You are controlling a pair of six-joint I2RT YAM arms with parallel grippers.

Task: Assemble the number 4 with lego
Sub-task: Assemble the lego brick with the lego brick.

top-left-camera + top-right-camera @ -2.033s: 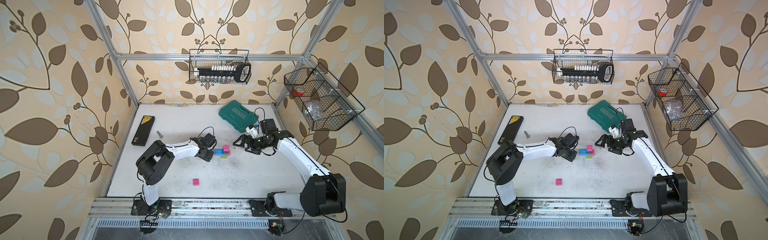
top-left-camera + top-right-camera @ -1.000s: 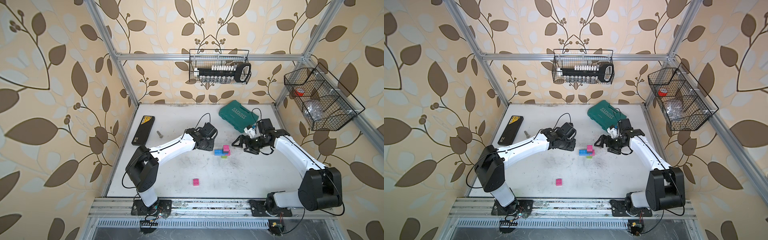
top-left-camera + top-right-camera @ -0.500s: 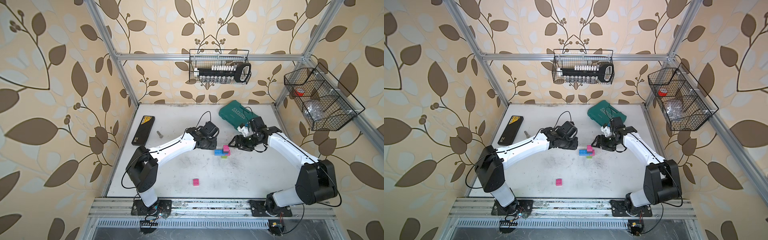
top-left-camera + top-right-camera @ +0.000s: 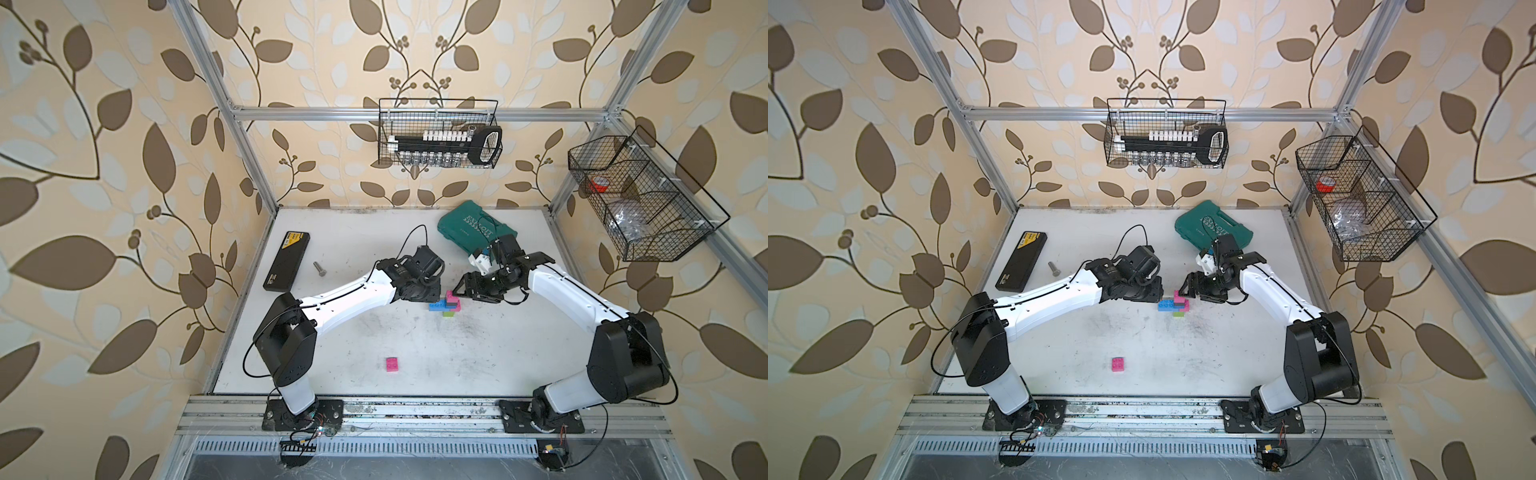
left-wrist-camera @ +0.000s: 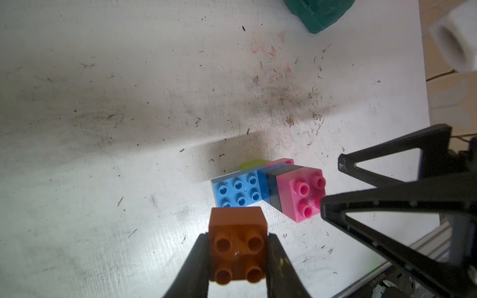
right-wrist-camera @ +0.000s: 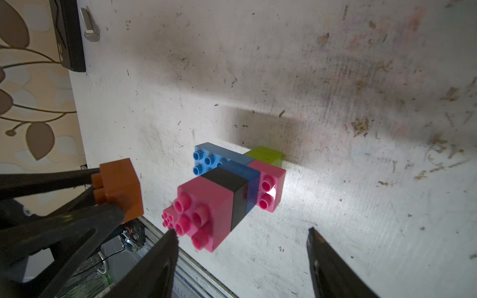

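- Right pincer point(image 4: 457, 291) had edged in toward the part-built number 4 point(image 4: 446, 306); its jaws stood apart, tips just beside the end pink brick point(image 6: 204, 206).
- Left pincer point(image 5: 237, 242) was clamped on the orange brick point(image 5: 236, 222), near the figure.
- Mid-counter point(image 4: 374, 249), the figure lay flat, its stem running from far wall to front rail, studs facing up; the long blue brick point(image 5: 237, 189) lay crosswise, jutting toward the left arm.

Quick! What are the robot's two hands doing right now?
Left gripper: closed on the orange brick.
Right gripper: open, holding nothing, by the pink brick.
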